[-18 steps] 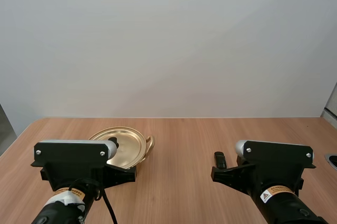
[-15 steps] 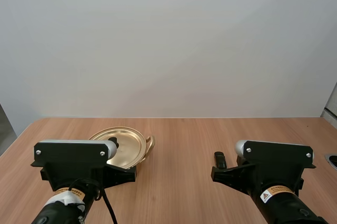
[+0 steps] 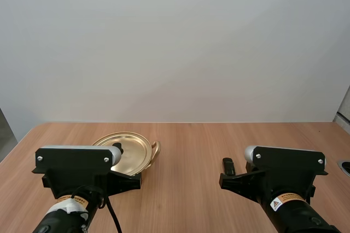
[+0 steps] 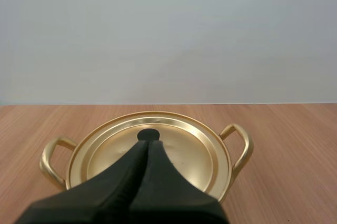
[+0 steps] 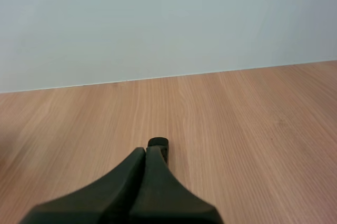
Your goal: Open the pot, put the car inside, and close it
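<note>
A golden pot (image 3: 155,150) with two loop handles stands on the wooden table at the left, its golden lid (image 3: 135,151) on it. The left wrist view shows the lid (image 4: 184,148) with a black knob (image 4: 149,134) at its centre. My left gripper (image 4: 148,144) is shut on nothing, its tips just short of the knob and low over the near side of the lid. My right gripper (image 5: 149,150) is shut too, a dark wedge with a small black object just beyond its tips. The high view has it (image 3: 228,165) at the right, well apart from the pot.
The wooden table (image 3: 186,145) runs back to a plain pale wall. There is open tabletop between the two arms and beyond the small black object.
</note>
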